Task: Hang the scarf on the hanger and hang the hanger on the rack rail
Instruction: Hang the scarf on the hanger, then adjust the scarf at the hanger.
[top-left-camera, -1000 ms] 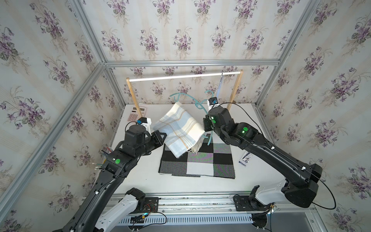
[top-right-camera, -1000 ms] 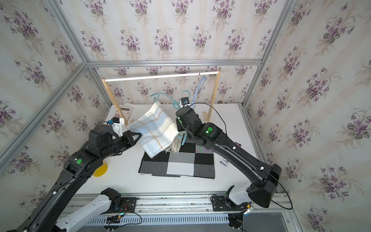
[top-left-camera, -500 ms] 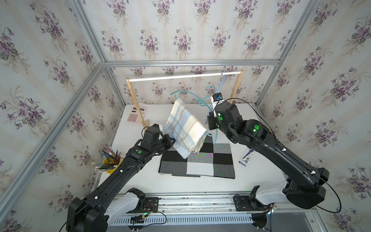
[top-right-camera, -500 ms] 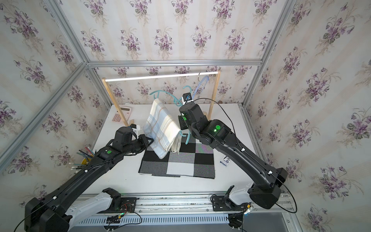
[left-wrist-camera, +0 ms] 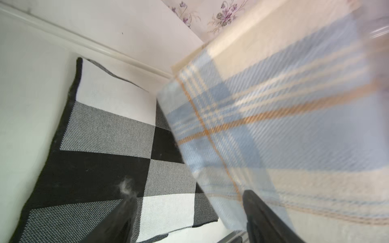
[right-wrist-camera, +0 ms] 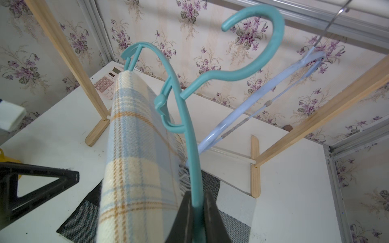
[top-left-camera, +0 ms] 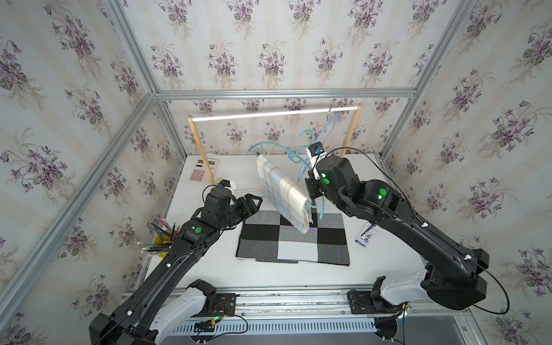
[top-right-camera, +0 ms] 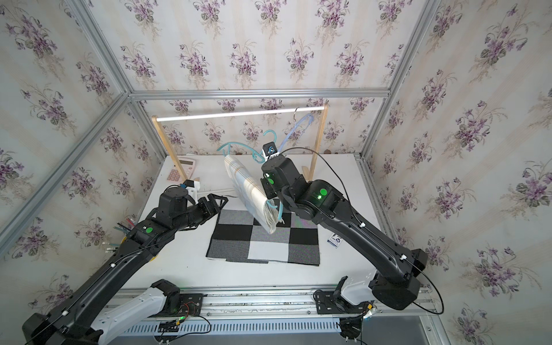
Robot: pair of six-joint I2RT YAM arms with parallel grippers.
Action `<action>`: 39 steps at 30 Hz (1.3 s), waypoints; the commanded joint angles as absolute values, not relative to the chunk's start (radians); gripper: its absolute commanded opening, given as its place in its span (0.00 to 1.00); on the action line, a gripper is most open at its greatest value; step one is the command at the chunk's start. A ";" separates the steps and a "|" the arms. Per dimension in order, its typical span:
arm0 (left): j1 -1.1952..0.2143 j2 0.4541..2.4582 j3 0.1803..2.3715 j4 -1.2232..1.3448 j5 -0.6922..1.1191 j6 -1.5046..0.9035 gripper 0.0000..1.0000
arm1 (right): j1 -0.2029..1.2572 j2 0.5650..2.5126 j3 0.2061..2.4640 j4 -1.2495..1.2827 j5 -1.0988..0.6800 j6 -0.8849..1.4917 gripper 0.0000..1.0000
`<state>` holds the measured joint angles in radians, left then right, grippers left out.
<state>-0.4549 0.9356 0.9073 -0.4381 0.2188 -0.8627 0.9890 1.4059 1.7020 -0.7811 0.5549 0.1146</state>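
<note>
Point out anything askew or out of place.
The teal hanger is tilted steeply in the right gripper, not on the rail; the plaid scarf draped over it slopes with it. The left gripper is open, apart from the scarf.

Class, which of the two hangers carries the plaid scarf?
The teal plastic hanger in the right gripper; the pale blue hanger hangs bare on the white rail.

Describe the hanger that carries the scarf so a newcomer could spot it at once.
Find the wooden rack at the back. In front of it, the right end effector grips a teal hanger with the plaid scarf draped over it. The pale blue hanger hooked on the rack is bare.
</note>
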 commanded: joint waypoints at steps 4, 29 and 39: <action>-0.452 0.898 1.030 -0.547 0.175 -0.827 0.76 | 1.070 1.391 1.632 -0.602 0.727 -0.042 0.00; -0.451 0.955 0.490 0.256 0.469 -1.050 0.85 | 1.072 1.374 1.637 -0.547 0.800 0.078 0.00; -0.451 1.163 0.329 0.931 0.573 -1.118 0.84 | 0.996 1.374 1.706 -0.627 0.687 0.201 0.00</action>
